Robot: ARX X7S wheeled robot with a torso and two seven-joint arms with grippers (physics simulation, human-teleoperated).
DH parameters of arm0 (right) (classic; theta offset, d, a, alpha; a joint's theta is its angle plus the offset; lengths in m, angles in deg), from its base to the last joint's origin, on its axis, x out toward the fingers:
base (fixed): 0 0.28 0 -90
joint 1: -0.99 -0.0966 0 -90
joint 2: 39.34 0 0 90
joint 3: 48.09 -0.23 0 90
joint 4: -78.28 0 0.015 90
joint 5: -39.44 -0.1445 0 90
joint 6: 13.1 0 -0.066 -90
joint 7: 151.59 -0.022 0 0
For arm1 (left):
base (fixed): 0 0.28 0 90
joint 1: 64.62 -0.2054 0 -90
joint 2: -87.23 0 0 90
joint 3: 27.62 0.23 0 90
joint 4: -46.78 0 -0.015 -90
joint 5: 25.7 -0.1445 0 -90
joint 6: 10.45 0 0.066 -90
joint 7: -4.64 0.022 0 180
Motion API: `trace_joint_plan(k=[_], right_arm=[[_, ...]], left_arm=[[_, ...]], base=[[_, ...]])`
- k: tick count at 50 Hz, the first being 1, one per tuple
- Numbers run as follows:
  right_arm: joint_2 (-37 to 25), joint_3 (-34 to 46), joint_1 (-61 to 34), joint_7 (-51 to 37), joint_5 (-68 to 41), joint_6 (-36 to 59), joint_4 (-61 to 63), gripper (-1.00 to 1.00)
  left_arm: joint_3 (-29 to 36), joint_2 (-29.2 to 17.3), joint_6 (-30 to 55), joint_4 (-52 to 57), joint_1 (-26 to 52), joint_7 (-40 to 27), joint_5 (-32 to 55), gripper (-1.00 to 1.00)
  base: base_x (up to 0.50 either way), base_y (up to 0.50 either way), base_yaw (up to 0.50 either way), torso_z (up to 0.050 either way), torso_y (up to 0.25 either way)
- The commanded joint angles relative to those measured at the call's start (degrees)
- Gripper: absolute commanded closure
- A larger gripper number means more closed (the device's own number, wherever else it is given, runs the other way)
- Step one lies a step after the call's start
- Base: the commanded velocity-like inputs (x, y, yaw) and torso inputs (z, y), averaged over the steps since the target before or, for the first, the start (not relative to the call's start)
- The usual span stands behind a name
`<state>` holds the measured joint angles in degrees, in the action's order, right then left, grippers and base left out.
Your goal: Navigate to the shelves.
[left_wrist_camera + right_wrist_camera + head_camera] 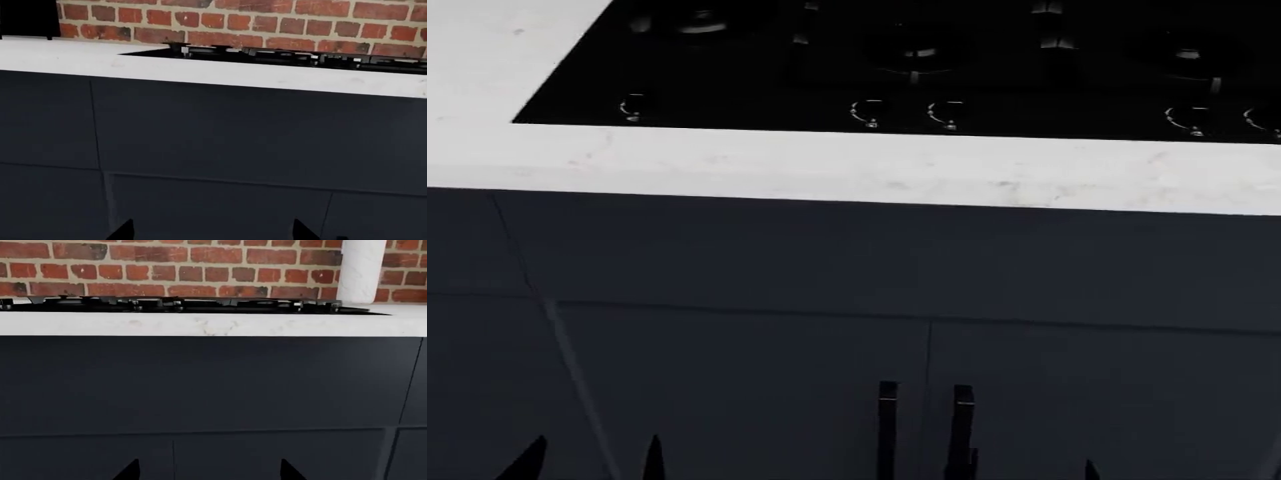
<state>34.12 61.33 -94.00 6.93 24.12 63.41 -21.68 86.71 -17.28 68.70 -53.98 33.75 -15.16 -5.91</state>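
Grippers: left (210, 231) and right (207, 469) fingertips spread, holding nothing.
Both face dark cabinet fronts (827, 330); white countertop (827, 170) w/ black cooktop (894, 60) upper frame, brick wall (167, 270) behind.

A white marbled counter (827, 170) runs across the room. Set into it is a black hob (894, 60) with knobs (868, 113) along its near edge. Below the counter are dark cabinet fronts (827, 330) with two upright handles (888, 425). Behind the counter rises a red brick wall (167, 270), and a white column (360, 270) stands at the hob's far end.
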Motion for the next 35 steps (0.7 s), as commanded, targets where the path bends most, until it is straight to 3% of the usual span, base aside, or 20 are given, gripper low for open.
trace_joint_plan(k=[1,35], right_arm=[[-0.1,0.2,0.0,-0.2,-0.1,0.1,0.1,-1.00],[-0.3,0.3,-0.3,-0.4,-0.6,-0.3,-0.6,-1.00]], left_arm=[[0.2,-0.2,0.1,0.4,-0.1,-0.2,0.1,-1.00],[0.8,-0.2,-0.4,-0.6,0.5,-0.4,0.3,-1.00]], base=[[-0.45,-0.01,0.00,0.000,0.000],[-0.44,-0.01,0.00,0.000,0.000]])
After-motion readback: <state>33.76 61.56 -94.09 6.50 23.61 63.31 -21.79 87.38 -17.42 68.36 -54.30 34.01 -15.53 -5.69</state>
